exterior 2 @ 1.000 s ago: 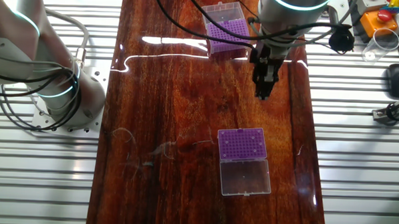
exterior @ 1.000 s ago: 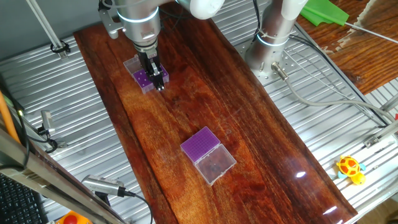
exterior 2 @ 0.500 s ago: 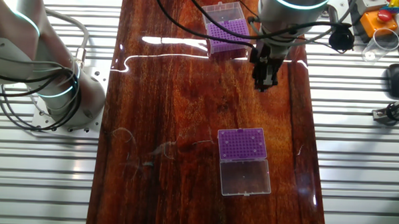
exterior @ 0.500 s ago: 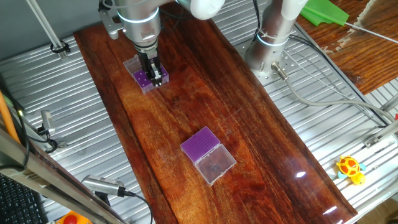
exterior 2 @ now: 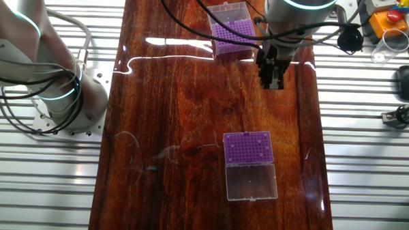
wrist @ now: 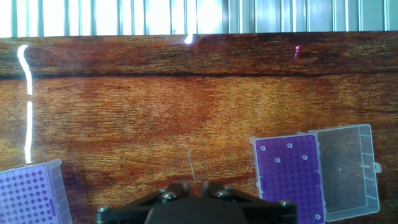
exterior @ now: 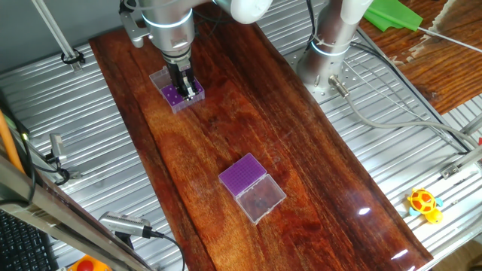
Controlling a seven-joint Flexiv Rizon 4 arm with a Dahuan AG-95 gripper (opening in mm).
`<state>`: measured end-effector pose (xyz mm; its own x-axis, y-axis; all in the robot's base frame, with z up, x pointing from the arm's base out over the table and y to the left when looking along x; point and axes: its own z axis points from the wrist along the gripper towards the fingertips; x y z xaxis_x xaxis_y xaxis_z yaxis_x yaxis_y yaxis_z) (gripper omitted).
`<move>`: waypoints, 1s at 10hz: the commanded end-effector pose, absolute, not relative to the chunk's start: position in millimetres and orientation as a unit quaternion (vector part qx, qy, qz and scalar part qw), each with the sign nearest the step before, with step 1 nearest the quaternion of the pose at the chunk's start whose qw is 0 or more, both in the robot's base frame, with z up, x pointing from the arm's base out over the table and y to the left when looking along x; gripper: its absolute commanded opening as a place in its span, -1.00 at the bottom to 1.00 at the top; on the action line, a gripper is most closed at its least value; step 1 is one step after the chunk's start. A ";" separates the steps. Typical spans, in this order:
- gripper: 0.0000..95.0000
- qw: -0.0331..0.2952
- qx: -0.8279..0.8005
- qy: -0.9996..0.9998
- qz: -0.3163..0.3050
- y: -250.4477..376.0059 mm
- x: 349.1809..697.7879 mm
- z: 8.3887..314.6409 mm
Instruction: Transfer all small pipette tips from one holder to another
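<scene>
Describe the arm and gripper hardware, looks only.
The arm is silver-grey metal with a glowing pale ring around the wrist and a white rounded link above. Black cables loop off the wrist. The gripper is black, with two narrow fingers. In the hand view only its black base with screws shows.

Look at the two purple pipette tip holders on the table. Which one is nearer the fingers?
The far holder, beside the gripper at the table's end. The other holder, with its clear lid hinged flat open, sits alone mid-table.
</scene>
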<state>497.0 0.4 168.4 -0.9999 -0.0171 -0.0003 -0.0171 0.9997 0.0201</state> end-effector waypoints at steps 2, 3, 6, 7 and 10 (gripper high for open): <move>-1.00 -0.001 -0.045 0.999 0.009 0.0 494.3 167.3; -1.00 0.000 -0.047 0.999 0.009 -0.1 493.4 166.9; -1.00 0.001 -0.065 0.998 0.009 -0.7 488.4 165.3; -1.00 0.004 -0.087 0.996 0.008 -1.0 486.1 164.3; -1.00 0.002 -0.099 0.995 0.009 -12.4 487.6 158.3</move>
<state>486.1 -14.2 158.9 -0.9803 -0.1974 -0.0054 -0.1975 0.9801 0.0190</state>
